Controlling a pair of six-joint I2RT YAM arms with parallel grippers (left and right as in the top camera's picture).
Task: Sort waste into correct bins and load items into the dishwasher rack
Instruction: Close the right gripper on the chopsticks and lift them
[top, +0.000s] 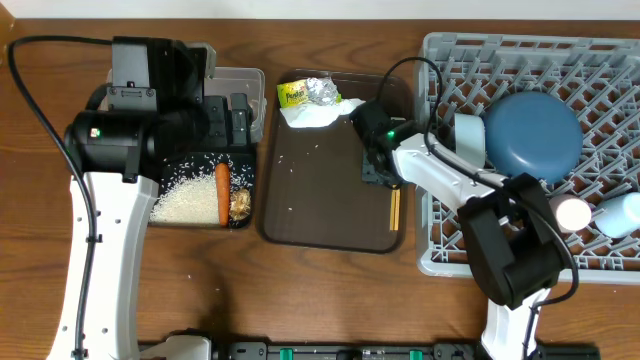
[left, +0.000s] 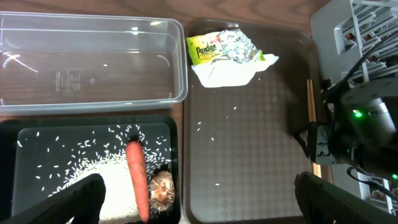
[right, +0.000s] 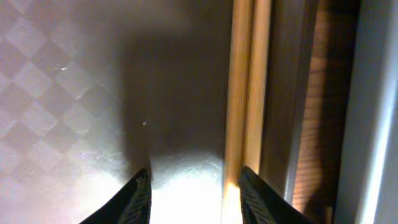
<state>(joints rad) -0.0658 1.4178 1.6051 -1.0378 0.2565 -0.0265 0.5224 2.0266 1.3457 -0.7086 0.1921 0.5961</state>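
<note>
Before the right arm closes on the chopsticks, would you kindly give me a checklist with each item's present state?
1. Right tool open: ok.
2. Chopsticks centred between its fingers: not ok, they lie by one finger.
3. Both chopsticks lying together: ok.
4. Finger room between chopsticks and the brown tray wall: cannot tell.
5. Free pegs in the dishwasher rack: ok.
6. Left tool away from the chopsticks: ok.

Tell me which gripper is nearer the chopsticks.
Right. The right gripper hangs just above the chopsticks at the brown tray's right edge; the left gripper is at the clear tub, across the tray.
</note>
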